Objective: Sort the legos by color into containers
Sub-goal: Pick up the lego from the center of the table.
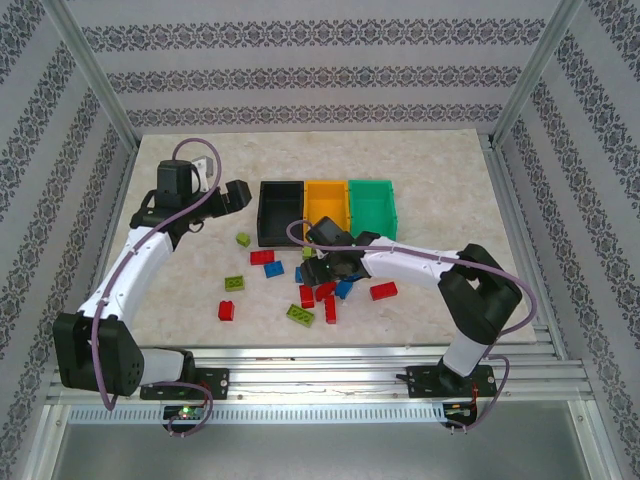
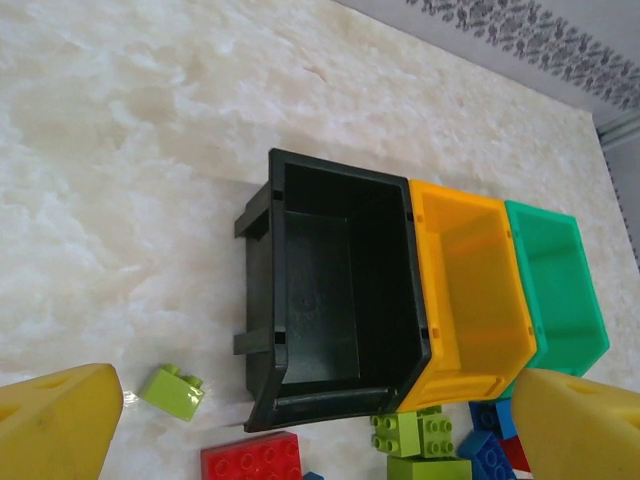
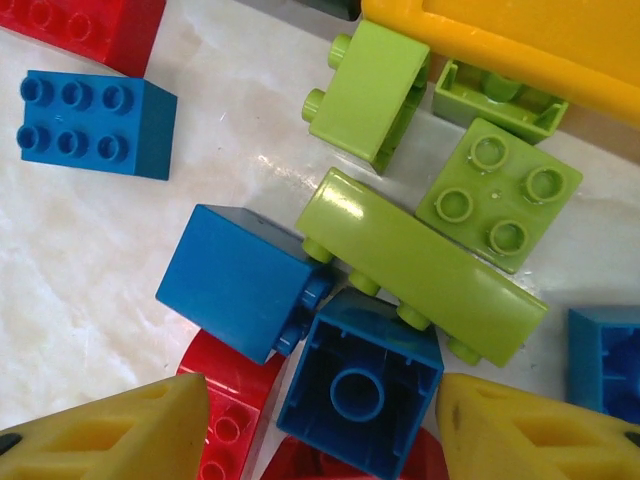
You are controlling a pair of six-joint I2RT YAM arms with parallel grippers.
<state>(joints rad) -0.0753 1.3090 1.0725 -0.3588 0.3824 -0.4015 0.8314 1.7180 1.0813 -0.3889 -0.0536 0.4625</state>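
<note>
Three empty containers stand in a row at mid-table: black (image 1: 270, 212), orange-yellow (image 1: 326, 207) and green (image 1: 371, 205). Red, blue and lime legos lie scattered in front of them. My right gripper (image 1: 322, 272) is low over the pile. In the right wrist view its open jaws (image 3: 322, 398) straddle an upside-down blue brick (image 3: 360, 395); the right finger is at the brick's side and a gap remains on the left. Beside it lie a blue brick on its side (image 3: 235, 280) and a long lime brick (image 3: 420, 265). My left gripper (image 1: 243, 193) hovers wide open and empty by the black container (image 2: 330, 290).
Loose bricks on the table: lime (image 1: 243, 239), red (image 1: 262, 257), lime (image 1: 235, 283), red (image 1: 227, 310), lime (image 1: 300, 315), red (image 1: 383, 291). A lime brick (image 2: 172, 390) and a red one (image 2: 255, 460) lie near the black bin's front. A metal frame rims the table.
</note>
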